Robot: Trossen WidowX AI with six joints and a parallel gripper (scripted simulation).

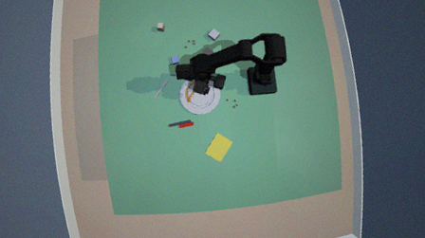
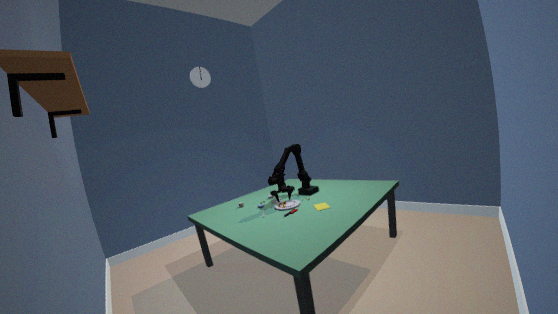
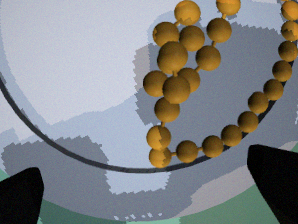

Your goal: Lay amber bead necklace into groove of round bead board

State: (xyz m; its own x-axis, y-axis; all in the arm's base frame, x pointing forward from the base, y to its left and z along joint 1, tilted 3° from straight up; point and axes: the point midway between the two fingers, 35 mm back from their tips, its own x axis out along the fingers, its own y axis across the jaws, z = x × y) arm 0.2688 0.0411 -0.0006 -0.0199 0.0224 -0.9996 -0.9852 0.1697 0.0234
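Note:
The amber bead necklace (image 1: 188,99) (image 3: 172,59) lies on the white round bead board (image 1: 207,108) (image 3: 60,75). In the wrist view, a run of beads follows the dark groove (image 3: 65,153) along the lower right and right. The other strand is bunched and folded inside the ring, some beads on top of others. A corner of the necklace sits just inside the groove at the bottom. My gripper (image 3: 147,169) (image 2: 284,199) is open wide and empty over the board's edge, its fingertips on either side of that corner. The arm hides part of the board in the top view.
A red and dark pen-like object (image 1: 186,125) and a yellow sheet (image 1: 219,147) lie below the board in the top view. A thin grey stick (image 1: 161,89) and a blue block (image 1: 175,59) lie left of it. A white block (image 1: 214,34), a beige block (image 1: 160,26) and small brown bits lie around.

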